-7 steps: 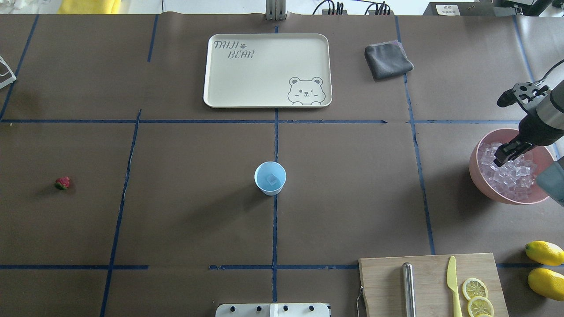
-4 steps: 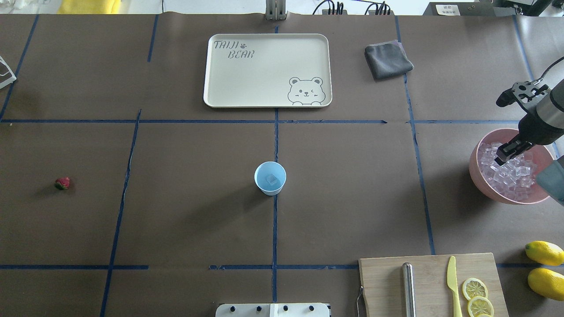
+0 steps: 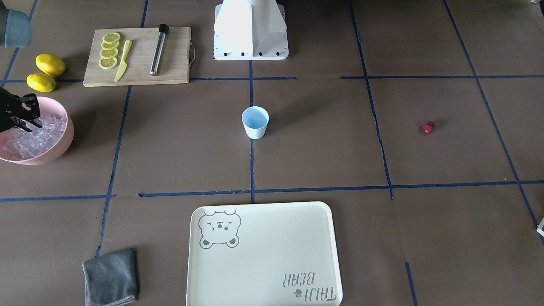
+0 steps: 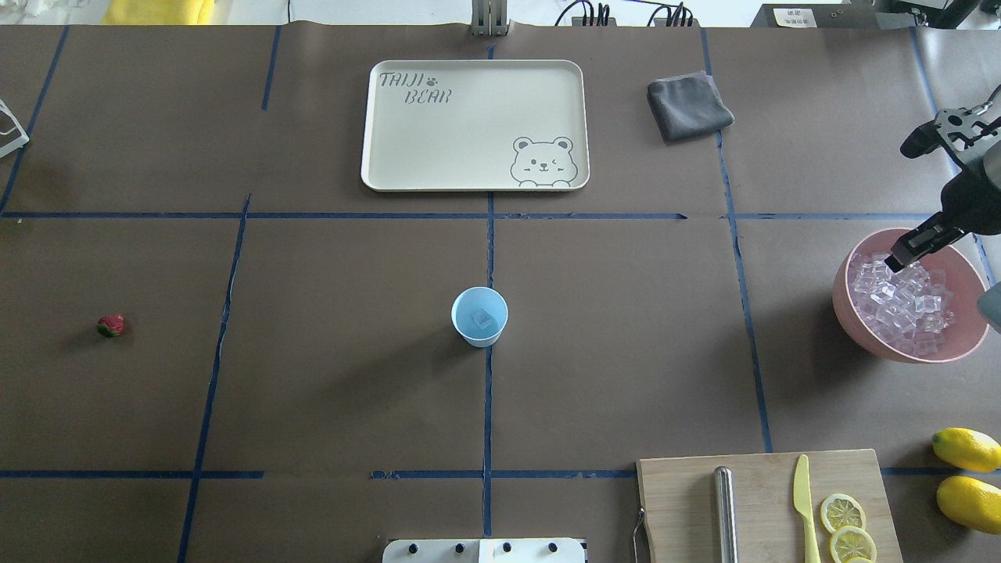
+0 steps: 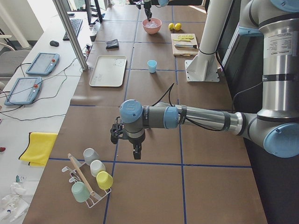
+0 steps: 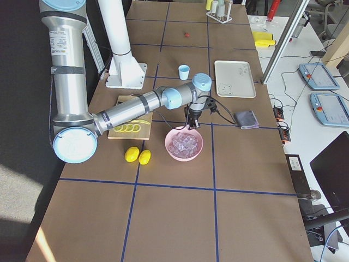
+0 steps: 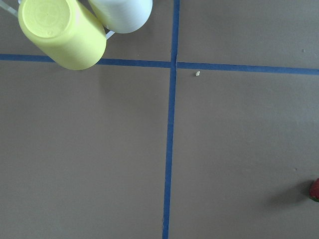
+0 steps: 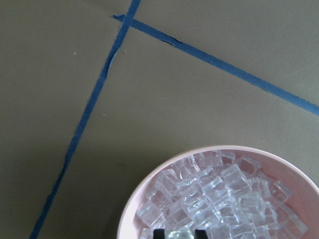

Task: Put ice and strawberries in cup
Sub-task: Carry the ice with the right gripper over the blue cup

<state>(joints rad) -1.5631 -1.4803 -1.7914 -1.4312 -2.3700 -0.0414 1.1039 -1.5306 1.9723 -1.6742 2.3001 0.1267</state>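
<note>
Overhead exterior: cup (image 4: 478,338) pale blue (one cube (image 4: 485,318) inside).

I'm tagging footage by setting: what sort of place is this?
Probably a robotics lab: a table gridded with blue tape, large robot arms, and touchscreen pendants on a side bench.

I see a yellow cup (image 7: 62,32) and white cup (image 7: 124,12) side by side up-left of the tool; strawberry (image 7: 314,190) clipped low-right.

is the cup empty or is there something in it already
Not empty: the overhead view shows one ice cube lying at the bottom of the upright cup.
</note>
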